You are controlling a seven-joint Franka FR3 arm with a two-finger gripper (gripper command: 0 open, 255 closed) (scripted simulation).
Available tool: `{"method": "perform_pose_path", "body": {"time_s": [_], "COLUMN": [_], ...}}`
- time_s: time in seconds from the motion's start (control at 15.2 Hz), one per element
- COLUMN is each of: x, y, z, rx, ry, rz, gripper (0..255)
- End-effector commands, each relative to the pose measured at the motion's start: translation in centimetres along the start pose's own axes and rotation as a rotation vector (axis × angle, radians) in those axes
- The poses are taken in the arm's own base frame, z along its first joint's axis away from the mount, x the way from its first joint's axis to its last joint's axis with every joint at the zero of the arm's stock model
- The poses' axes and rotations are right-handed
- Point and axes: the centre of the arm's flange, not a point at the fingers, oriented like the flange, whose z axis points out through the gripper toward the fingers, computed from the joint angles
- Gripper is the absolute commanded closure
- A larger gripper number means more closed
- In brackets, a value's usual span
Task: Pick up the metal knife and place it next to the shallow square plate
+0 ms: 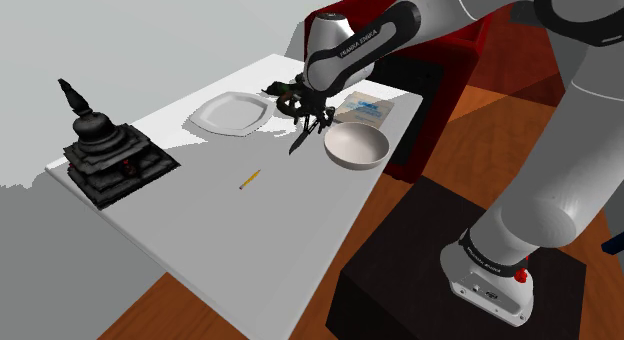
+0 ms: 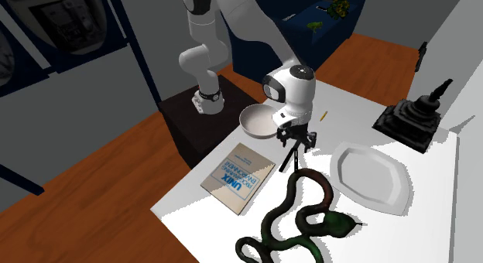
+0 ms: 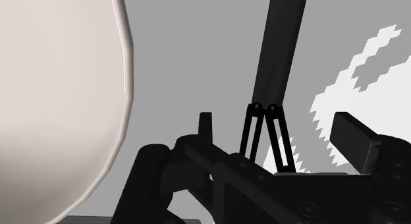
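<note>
Nearest to us is the all-black two-finger gripper, its fingers open around the thin dark knife. The knife runs on from the fingertips as a long black bar, slanting over the white tabletop. We cannot tell whether its tip touches the surface. Just beside the hand, on the stand's side, sits a plain white round bowl. On the hand's opposite side, near but apart from it, lies the shallow white square plate with cut corners. A pale book with blue lettering lies flat near the bowl at the table's edge. A coiled dark green-black snake figure lies on the table past the knife's tip. Away from the hand on the other side we see a small yellow pencil. Well beyond the pencil, a black tiered stupa-shaped model stands by the table's far end. Off the table, the dark box stand rests on a reddish-brown wooden floor. A red piece of furniture stands behind the arm. Farther off are dark blue shelving and plain grey walls.
</note>
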Motion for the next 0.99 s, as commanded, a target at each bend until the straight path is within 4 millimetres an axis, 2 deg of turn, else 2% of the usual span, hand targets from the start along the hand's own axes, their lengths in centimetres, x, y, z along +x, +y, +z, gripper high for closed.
{"method": "perform_pose_path", "body": {"time_s": [0.0, 0.13, 0.4, 0.92], "x": [0.0, 0.0, 0.0, 0.0], "y": [0.0, 0.0, 0.0, 0.0], "z": [0.0, 0.0, -5.0, -5.0], "rx": [0.000, 0.000, 0.000, 0.000], "ry": [0.000, 0.000, 0.000, 0.000], "rz": [0.000, 0.000, 0.000, 0.000], "gripper": [0, 0, 0, 0]}}
